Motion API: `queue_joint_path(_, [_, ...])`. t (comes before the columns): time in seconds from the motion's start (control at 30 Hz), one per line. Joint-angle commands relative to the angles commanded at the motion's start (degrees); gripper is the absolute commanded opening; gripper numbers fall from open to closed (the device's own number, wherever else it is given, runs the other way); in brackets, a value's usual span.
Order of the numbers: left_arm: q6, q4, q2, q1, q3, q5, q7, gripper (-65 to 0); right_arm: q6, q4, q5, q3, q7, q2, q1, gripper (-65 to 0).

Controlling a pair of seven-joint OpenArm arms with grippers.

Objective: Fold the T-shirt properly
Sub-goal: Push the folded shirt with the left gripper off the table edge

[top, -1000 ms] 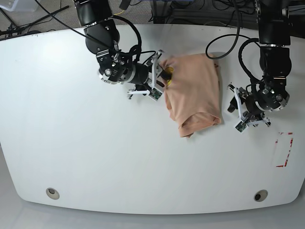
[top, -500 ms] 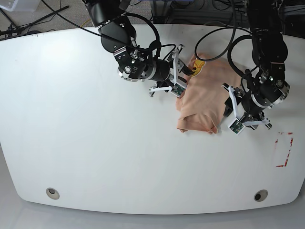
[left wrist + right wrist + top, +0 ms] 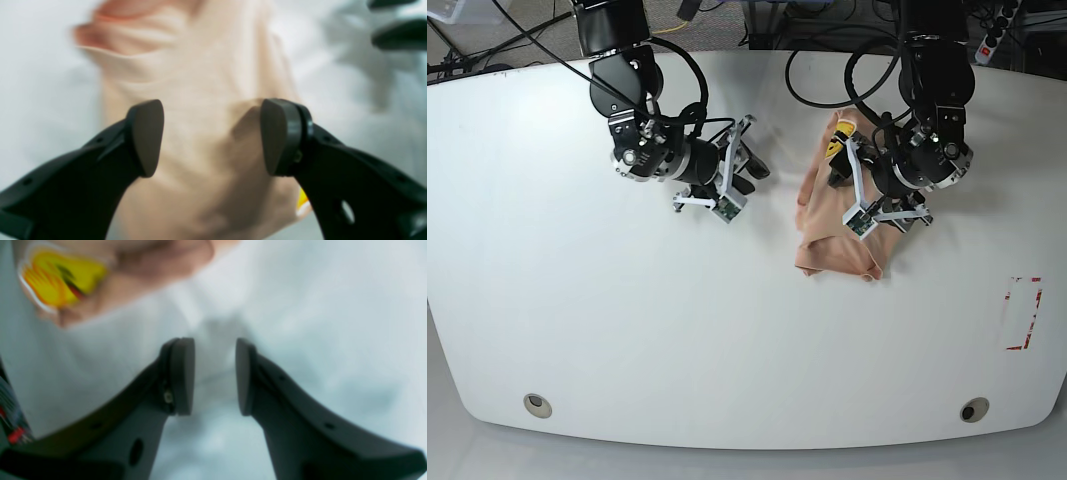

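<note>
Soft, peach-pink cotton T-shirt (image 3: 837,225) bunched in rumpled folds on smooth, glossy white bench (image 3: 627,330), toward its right half in base view. Yellow label mark (image 3: 60,276) at one edge, too blurred to read. Left tool (image 3: 211,136) spread wide above the cloth, gripping nothing. Right tool (image 3: 215,376) narrowly parted, empty, over bare bench beside the cloth.
</note>
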Motion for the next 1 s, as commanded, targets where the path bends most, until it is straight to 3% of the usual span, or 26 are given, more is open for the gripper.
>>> queue_joint_path(0.1, [0.9,-5.0,-0.4,0.7,-0.9,0.0,-5.4,-23.5,0.00,0.0,2.5,2.1,-0.6,1.8,0.4,-46.3])
queue_joint_path(0.2, [1.6,-10.2,-2.9,0.6,-5.5,0.1,-10.6,-23.5,-0.09,0.0,5.4,2.3,-1.1,2.8,0.4,-46.3])
queue_joint_path(0.43, [1.4,-18.7,-10.1,-2.4,-14.1,-0.3,-14.7,-23.5,-0.18,2.0,6.3,2.4,-1.1,4.4,-0.1,-46.3])
queue_joint_path(0.5, [1.3,-21.3,-13.2,-3.2,-15.7,-0.4,-14.9,-23.5,-0.26,2.5,6.3,2.4,-1.1,4.5,-0.9,-46.3])
queue_joint_path(0.6, [-1.5,-26.2,-18.8,-4.7,-18.3,-0.4,-16.2,-23.5,-0.53,4.6,6.0,2.4,-1.1,4.7,-1.6,-46.3])
queue_joint_path(0.83, [-1.5,-38.2,-29.1,-4.9,-25.0,-0.3,-23.1,-23.6,-0.62,9.3,6.0,2.4,-1.1,5.2,-2.8,-46.3])
queue_joint_path(1.0, [-1.5,-41.9,-34.7,-4.5,-26.1,-0.4,-23.9,-24.0,-0.62,9.8,6.0,2.4,-1.1,5.2,-2.8,-46.3])
